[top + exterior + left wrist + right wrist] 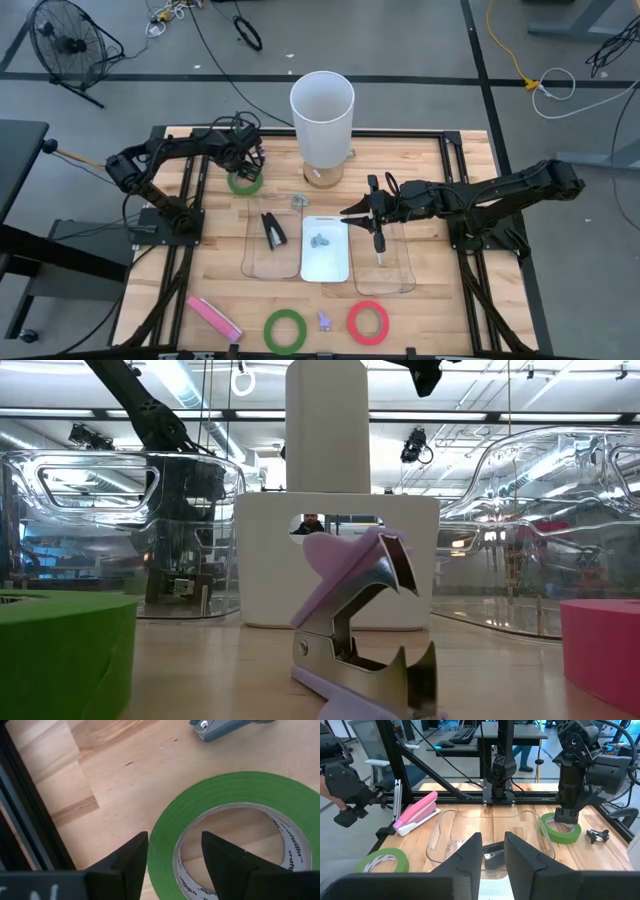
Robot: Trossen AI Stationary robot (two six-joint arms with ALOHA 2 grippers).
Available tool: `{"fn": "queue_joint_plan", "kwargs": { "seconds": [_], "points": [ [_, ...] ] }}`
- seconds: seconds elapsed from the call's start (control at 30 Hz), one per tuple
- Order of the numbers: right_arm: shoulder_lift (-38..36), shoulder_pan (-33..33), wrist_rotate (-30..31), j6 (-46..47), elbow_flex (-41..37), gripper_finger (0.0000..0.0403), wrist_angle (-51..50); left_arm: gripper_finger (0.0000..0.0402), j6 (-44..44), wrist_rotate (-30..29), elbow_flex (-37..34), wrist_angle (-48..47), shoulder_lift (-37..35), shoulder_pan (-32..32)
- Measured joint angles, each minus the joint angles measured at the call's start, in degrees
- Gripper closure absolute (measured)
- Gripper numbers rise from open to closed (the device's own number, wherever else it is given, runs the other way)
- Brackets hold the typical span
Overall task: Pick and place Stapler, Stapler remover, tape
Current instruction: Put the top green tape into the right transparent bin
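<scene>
A green tape ring (245,183) lies flat on the table at the far left, and my left gripper (245,170) stands over it, open, astride the ring's wall (165,835). My right gripper (352,210) hovers nearly shut and empty above the trays. A black stapler (272,230) lies in the left clear tray (255,262). A pink stapler (213,318), a second green ring (285,331), a purple staple remover (360,630) and a red ring (368,322) lie along the near edge. My left gripper comes from above, pointing down, with one finger (132,857) outside the green ring's wall and the other finger (222,860) inside its hole. The ring lies flat on the table. I cannot tell whether the fingers touch the wall.
A tall white cylinder (322,110) stands at the far middle. A white tray (325,262) holding a small bluish thing and a right clear tray (385,275) sit mid-table. A grey staple remover (298,199) lies near the cylinder's foot. Black frame rails (180,200) run along the sides.
</scene>
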Motion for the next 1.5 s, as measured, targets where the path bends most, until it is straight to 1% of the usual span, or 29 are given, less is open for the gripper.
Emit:
{"fn": "queue_joint_plan", "kwargs": {
  "seconds": [0.13, 0.4, 0.63, 0.73, 0.8, 0.9, 0.93, 1.07, 1.17, 1.37, 1.5],
  "points": [
    [0.0, 0.0, 0.0, 0.16, 0.0, 0.0321, 0.0, 0.0204, 0.01, 0.02, -0.01, -0.02, -0.02, 0.13],
    [0.0, 0.0, -0.01, 1.62, 0.0, 0.0321, -1.18, 0.0228, 0.38, 0.06, -0.19, 0.29, -0.04, 0.6],
    [0.0, 0.01, 0.0, 1.64, 0.0, 0.0321, -1.21, 0.0232, 0.83, 0.63, -4.4, 2.53, -0.07, 1.07],
    [0.0, -0.01, 0.0, 1.63, 0.0, 0.0321, -1.06, 0.0235, 2.0, 0.62, -4.85, 2.95, -0.07, 1.4],
    [0.0, -0.01, 0.0, 1.62, 0.0, 0.0321, -0.74, 0.0252, 2.0, 0.86, -4.85, 3.16, -0.07, 1.39],
    [0.0, -0.01, 0.0, 1.62, 0.0, 0.0321, -0.68, 0.0306, 3.12, 2.27, -4.8, 3.79, -0.2, 1.38],
    [0.0, -0.01, 0.0, 1.62, 0.0, 0.0321, -0.66, 0.0316, 3.68, 3.02, -4.76, 4.02, -0.24, 1.4],
    [0.0, -0.01, 0.0, 1.62, 0.0, 0.0321, -0.68, 0.0316, 4.84, 3.37, -4.74, 4.16, -0.24, 1.4],
    [0.0, -0.01, 0.0, 1.62, 0.0, 0.0321, -0.68, 0.0316, 4.86, 2.38, -4.74, 4.11, -0.29, 1.38],
    [0.0, -0.01, 0.0, 1.62, 0.0, 0.0321, -0.7, 0.0316, 5.6, 2.44, -4.51, 1.3, -4.46, 1.29],
    [0.0, -0.01, 0.55, 1.6, 0.0, 0.0321, -0.72, 0.0316, 6.06, 1.81, -2.6, -3.22, -9.99, 1.21]
  ]
}}
